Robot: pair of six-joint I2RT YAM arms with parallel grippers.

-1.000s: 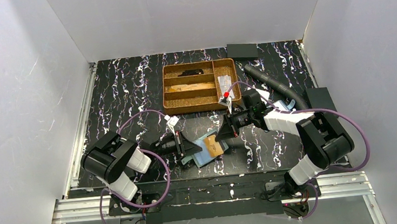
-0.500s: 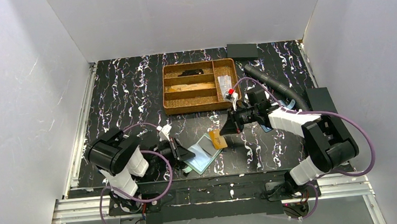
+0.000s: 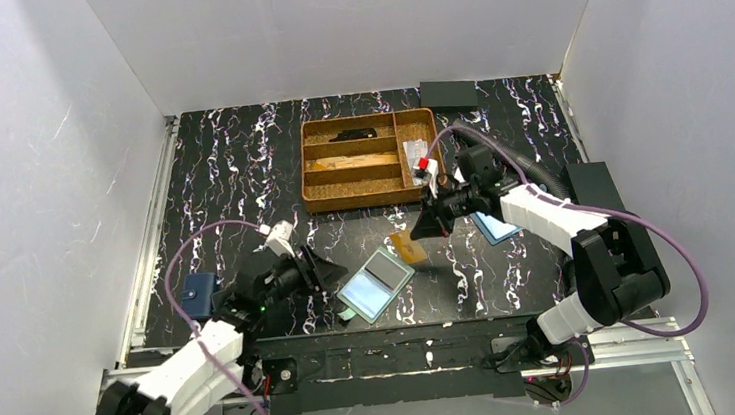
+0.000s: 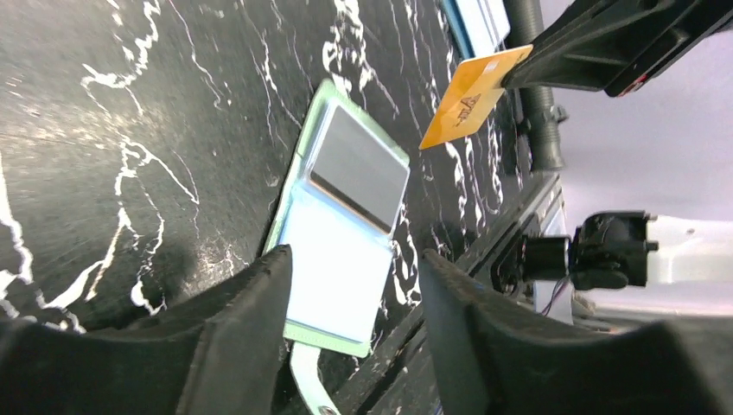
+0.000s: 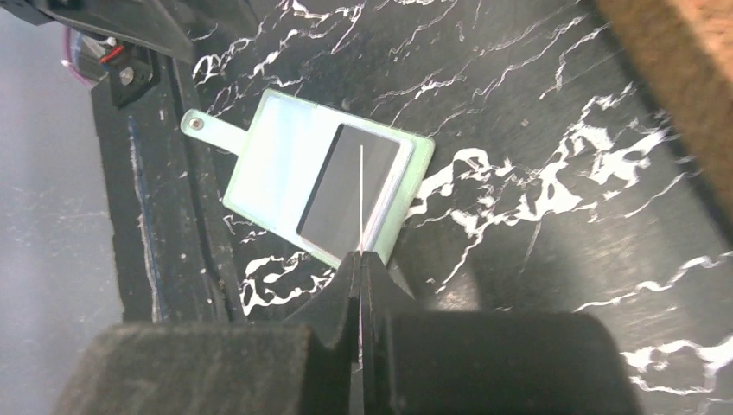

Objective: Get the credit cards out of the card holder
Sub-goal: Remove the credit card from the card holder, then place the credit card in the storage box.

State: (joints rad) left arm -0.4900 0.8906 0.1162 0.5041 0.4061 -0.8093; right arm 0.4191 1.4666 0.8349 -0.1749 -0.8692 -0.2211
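The flat teal-green rectangular card holder [image 3: 375, 284] [image 4: 346, 233] [image 5: 259, 164] is lying open on the table, just ahead of the left gripper [image 3: 324, 271] [image 4: 354, 268] and apart from it. A dark rectangular card [image 3: 383, 269] [image 4: 359, 169] [image 5: 341, 186] is sitting in its clear pocket panel on the side towards the right gripper [image 3: 418, 231] [image 5: 360, 259].

A second ago the left gripper was clamping the holder's edge. Now its jaws are standing spread, it is gripping nothing, and its arm has swung back to the near left.

The right gripper's jaws are pressing together on the orange-gold plastic credit card [image 3: 408, 248] [image 4: 471, 95] [image 5: 360, 194]. That card was touching the holder before. Now it is hanging clear above the table, beyond the holder.

A small dark blue pouch [image 3: 195, 295], formerly hidden by the left arm, is showing behind the left gripper.

The black white-veined marble tabletop [image 3: 231, 179] is carrying a brown compartmented tray [image 3: 366, 119] beyond the right gripper. A black ribbed hose [image 3: 515, 159] is lying beside that gripper's arm. Plain white walls [image 3: 358, 28] are enclosing three sides.
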